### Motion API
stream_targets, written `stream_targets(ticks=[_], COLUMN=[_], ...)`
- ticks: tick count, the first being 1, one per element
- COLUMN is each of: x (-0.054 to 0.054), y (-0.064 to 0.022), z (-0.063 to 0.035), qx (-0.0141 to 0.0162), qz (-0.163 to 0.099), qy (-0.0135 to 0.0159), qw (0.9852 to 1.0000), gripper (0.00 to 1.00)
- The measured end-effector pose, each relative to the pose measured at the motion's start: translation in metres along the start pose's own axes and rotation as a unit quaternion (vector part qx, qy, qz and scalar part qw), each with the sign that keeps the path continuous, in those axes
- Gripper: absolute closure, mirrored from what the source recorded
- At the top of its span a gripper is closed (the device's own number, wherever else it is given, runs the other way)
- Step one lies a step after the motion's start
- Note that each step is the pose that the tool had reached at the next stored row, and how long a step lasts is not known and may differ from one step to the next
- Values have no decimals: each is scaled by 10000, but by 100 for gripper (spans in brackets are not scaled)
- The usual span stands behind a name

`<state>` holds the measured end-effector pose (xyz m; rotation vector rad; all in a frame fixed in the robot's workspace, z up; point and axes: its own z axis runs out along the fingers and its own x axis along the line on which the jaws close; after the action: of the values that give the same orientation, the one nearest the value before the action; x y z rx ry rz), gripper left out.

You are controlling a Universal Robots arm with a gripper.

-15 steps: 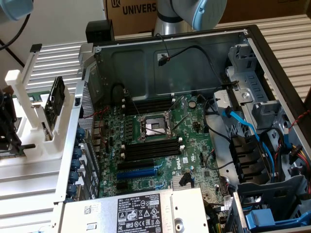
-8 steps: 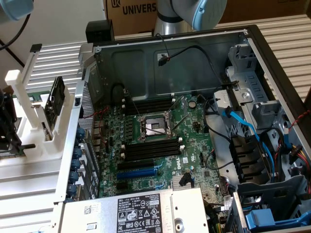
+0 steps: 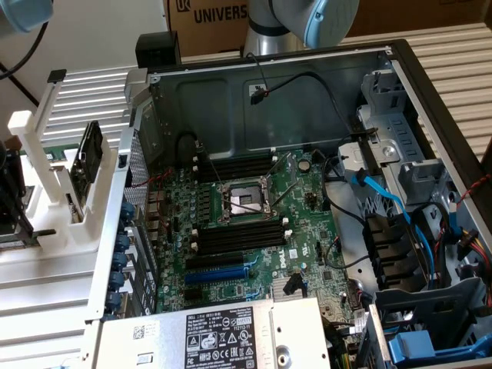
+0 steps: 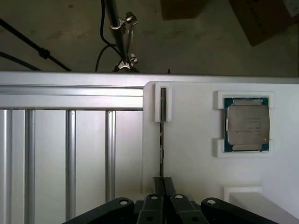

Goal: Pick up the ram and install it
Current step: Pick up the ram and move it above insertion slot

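The ram (image 4: 162,140) is being gripped edge-on at one end by the closed gripper (image 4: 162,181) — it is being held upright in a white holder (image 4: 191,158), near a processor chip (image 4: 246,123).

Silver-grey arm (image 3: 269,34), pale-blue joint caps (image 3: 327,19); black linkage pincer (image 4: 163,183), round screws (image 4: 123,202).

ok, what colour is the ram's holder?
White holder, ram slotted in it; wrist view shows it best.
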<state>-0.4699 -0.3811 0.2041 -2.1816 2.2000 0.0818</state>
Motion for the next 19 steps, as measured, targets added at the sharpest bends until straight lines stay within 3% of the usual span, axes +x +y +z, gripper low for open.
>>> stream_targets(ticks=[16, 19], x=[0, -2], y=[0, 0], z=[0, -42], qx=[0, 1], qz=[0, -1], qy=[0, 4], qw=[10000, 10000], gripper=[88, 88])
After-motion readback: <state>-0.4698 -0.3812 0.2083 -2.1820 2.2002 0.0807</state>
